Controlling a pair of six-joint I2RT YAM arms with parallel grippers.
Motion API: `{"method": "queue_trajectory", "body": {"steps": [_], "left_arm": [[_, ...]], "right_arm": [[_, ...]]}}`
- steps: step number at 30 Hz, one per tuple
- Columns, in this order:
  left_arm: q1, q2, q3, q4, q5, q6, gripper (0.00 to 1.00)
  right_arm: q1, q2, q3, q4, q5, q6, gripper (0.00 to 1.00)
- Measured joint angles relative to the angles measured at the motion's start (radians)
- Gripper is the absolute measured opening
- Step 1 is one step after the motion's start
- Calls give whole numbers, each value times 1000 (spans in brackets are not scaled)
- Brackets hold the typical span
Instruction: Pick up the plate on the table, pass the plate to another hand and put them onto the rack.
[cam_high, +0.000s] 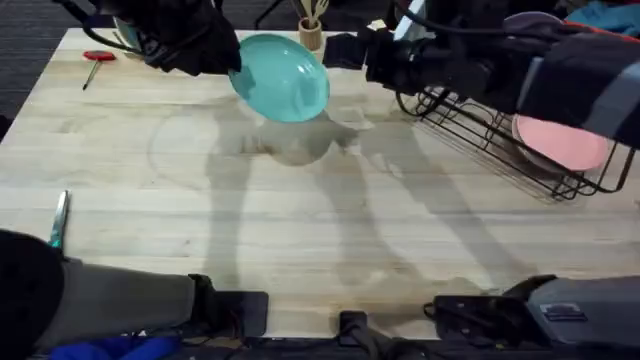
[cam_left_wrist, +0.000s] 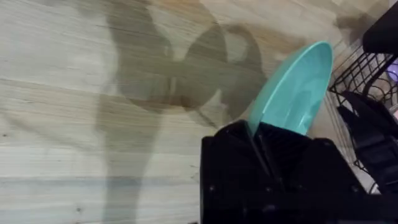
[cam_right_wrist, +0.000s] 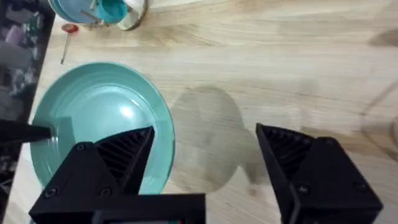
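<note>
Left gripper (cam_left_wrist: 261, 146) is clamping the teal plate (cam_high: 283, 77) by its rim, holding it above the table (cam_high: 300, 230); right gripper (cam_right_wrist: 205, 155) is hanging open beside it.

light: bright, overhead | shadows: soft, on table (cam_high: 300, 250) | blur: near arms

Count: 1 teal plate (cam_high: 284, 77), 1 pink plate (cam_high: 560, 142), 1 black wire rack (cam_high: 497, 135), 1 red-handled screwdriver (cam_high: 96, 61), 1 green-handled tool (cam_high: 58, 219), 1 wooden utensil cup (cam_high: 311, 32), 2 hands — left hand (cam_high: 222, 58), right hand (cam_high: 372, 55) — on 1 worktop (cam_high: 300, 230).
</note>
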Motion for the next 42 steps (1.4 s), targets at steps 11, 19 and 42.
{"method": "queue_trajectory", "body": {"steps": [11,19,42], "left_arm": [[0,0,0,0,8,0,41],[0,0,0,0,8,0,40],[0,0,0,0,11,0,40]], "right_arm": [[59,29,2,71,-28,30,995],[71,45,2,69,-68,33,994],[73,78,2,40,-127,55,652]]}}
